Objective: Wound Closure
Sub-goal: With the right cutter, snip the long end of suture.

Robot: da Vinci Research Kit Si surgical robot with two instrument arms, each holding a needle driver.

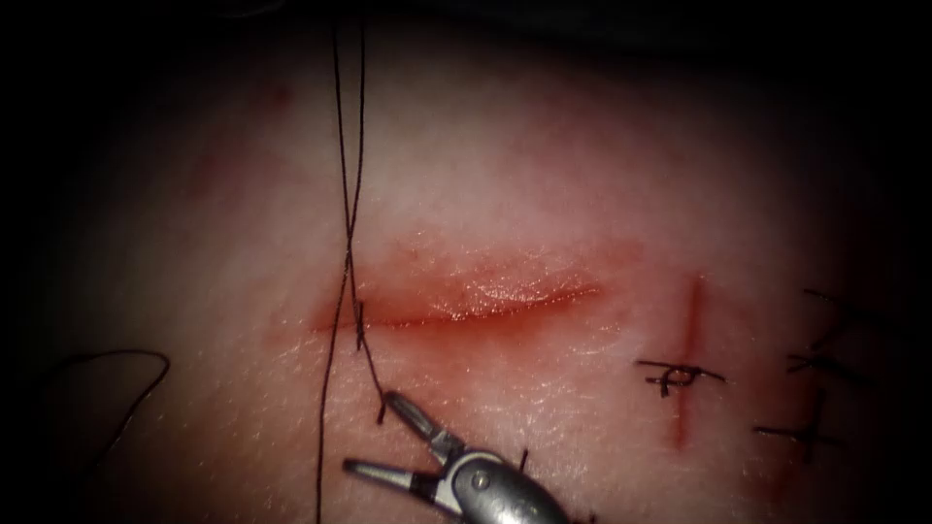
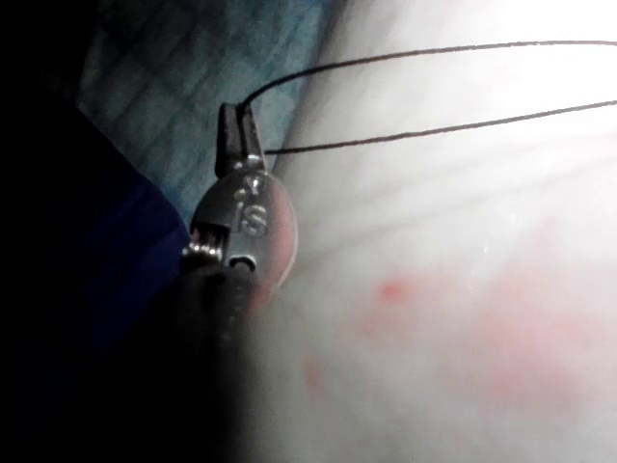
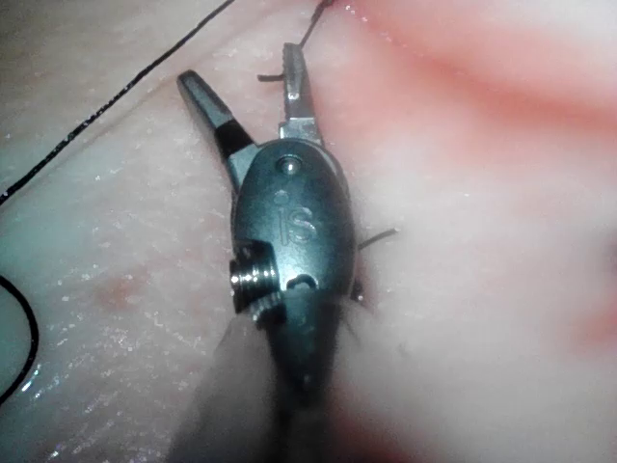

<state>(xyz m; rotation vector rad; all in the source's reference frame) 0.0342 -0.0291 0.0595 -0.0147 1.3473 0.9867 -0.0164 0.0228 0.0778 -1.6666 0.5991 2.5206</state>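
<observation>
Black thread (image 1: 348,175) runs in two strands up from the left end of the cut (image 1: 466,309) in the tissue (image 1: 544,194). Your right pincer (image 1: 374,435) sits just below the cut, jaws spread wide, holding nothing, upper tip touching the thread. Your left pincer (image 2: 238,125) is clamped on the thread. Needle: can't tell where.

Right tool (image 1: 383,437) fingers spread apart; left tool (image 2: 237,125) fingers closed.
</observation>
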